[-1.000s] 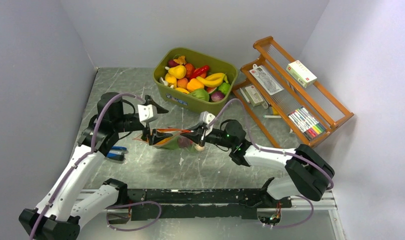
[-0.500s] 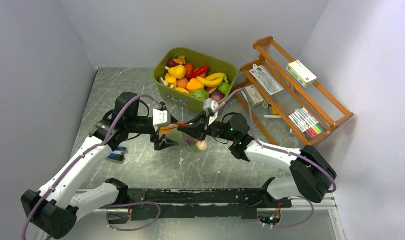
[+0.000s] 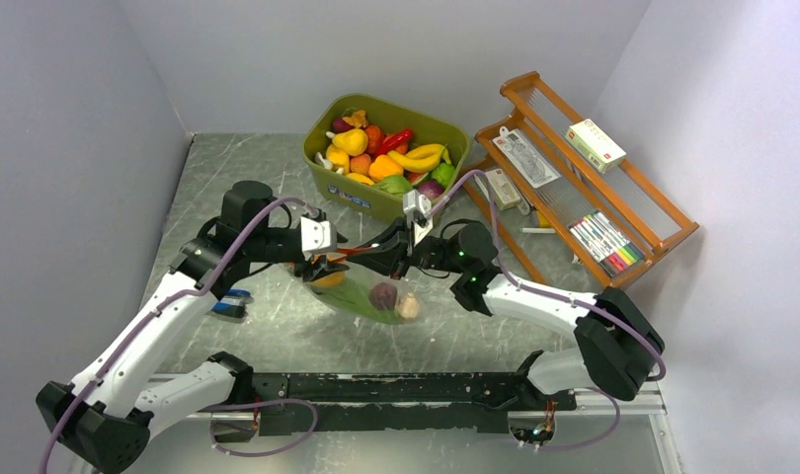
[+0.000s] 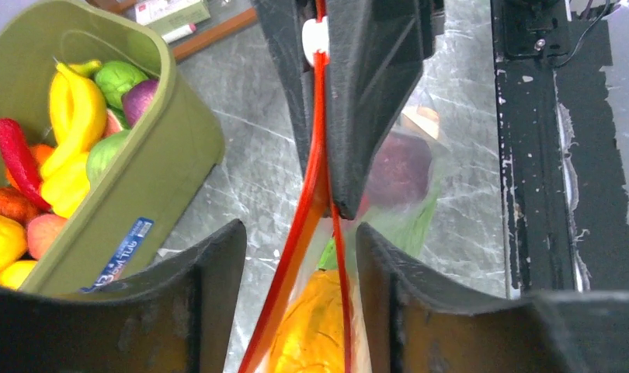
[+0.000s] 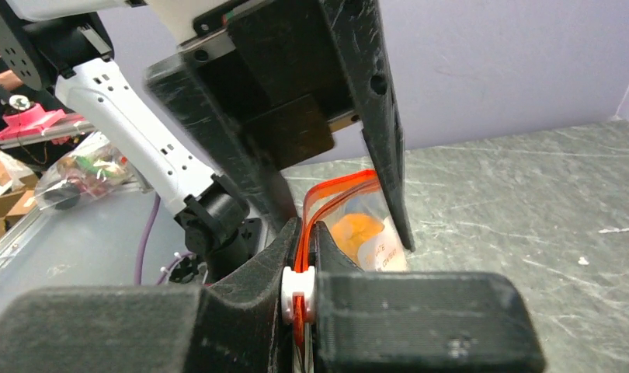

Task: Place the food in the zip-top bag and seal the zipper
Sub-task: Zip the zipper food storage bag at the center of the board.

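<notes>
The clear zip-top bag [image 3: 361,299] hangs above the table between both grippers. Inside lie an orange piece [image 3: 327,278], green leaves [image 3: 351,294], a purple bulb [image 3: 382,294] and a small pale piece [image 3: 409,306]. My right gripper [image 3: 394,259] is shut on the red-orange zipper [image 3: 362,250], next to its white slider [image 5: 298,291]. My left gripper [image 3: 324,263] is at the bag's other end. In the left wrist view its fingers [image 4: 210,264] stand apart, with the zipper's two strips [image 4: 315,155] running between them, parted over the orange piece [image 4: 315,326].
The olive-green tub [image 3: 366,195] full of toy fruit stands just behind the grippers. A wooden rack [image 3: 673,233] with packets and pens is at the right. A small blue object [image 3: 228,301] lies under the left arm. A black rail [image 3: 396,387] runs along the near edge.
The right gripper rose and the left gripper sank a little. The bag now hangs lower between them and the food has slid to its bottom.
</notes>
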Tool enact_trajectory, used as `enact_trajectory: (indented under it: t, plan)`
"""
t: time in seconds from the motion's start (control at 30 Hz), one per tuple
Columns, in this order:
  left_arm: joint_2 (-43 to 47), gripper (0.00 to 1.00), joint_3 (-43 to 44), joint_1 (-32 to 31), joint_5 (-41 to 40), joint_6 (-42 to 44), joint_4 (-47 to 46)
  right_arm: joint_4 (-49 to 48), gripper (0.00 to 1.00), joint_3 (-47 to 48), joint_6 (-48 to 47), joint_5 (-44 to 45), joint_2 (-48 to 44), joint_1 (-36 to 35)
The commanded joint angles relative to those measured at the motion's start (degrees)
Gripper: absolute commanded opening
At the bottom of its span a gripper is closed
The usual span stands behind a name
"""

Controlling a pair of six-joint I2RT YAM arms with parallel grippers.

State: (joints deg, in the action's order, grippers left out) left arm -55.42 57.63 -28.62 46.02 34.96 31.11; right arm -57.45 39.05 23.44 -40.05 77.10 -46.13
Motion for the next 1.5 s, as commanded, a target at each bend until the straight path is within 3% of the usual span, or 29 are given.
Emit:
enact_trajectory:
  t: [0.0,0.13,0.2,0.33,0.6,0.7,0.93,1.17,1.3,1.37,1.47]
  plan:
    - [-1.77,0.42,-1.48,-0.38,-0.52,3.06,0.8,-3.06,0.0,-1.7,0.73,-0.22,-0.12,0.02]
    - [-2.44,0.09,-3.02,-0.38,-1.33,1.93,-1.71,1.23,0.0,-3.08,-1.78,1.8,-1.61,0.13]
    - [-3.22,0.07,-2.98,-0.37,-1.98,1.73,-1.76,4.04,0.01,-3.44,-3.73,2.55,-2.44,0.08]
    - [-4.19,0.07,-3.9,-0.38,-2.33,2.11,-2.81,10.66,0.14,-3.89,-8.61,3.95,-3.99,0.09]
    - [-6.82,0.07,-4.52,-0.38,-2.38,2.16,-4.82,18.78,0.56,-8.95,-19.08,5.0,-10.49,0.37]
    - [-6.88,0.07,-4.45,-0.38,-2.84,2.56,-4.24,15.13,0.61,-12.73,-17.29,6.58,-14.38,1.16]
    - [-6.21,0.07,-5.25,-0.38,-2.66,2.02,-5.32,10.86,0.36,-13.21,-14.85,2.29,-11.62,2.03]
    - [-5.27,0.07,-5.45,-0.38,-2.42,1.65,-5.52,7.67,0.0,-12.21,-14.42,3.17,-10.25,2.7]
    - [-4.38,0.07,-4.63,-0.36,-2.89,0.33,-5.42,11.26,0.0,-10.41,-17.07,3.04,-11.51,2.7]
    - [-3.79,0.14,-3.51,-0.38,-1.75,-0.76,-5.25,16.1,0.0,-7.96,-20.58,1.93,-11.7,2.71]
    - [-1.67,0.46,-2.04,-0.38,2.39,-2.8,-6.48,21.55,0.0,-4.87,-23.66,0.71,-12.0,2.71]
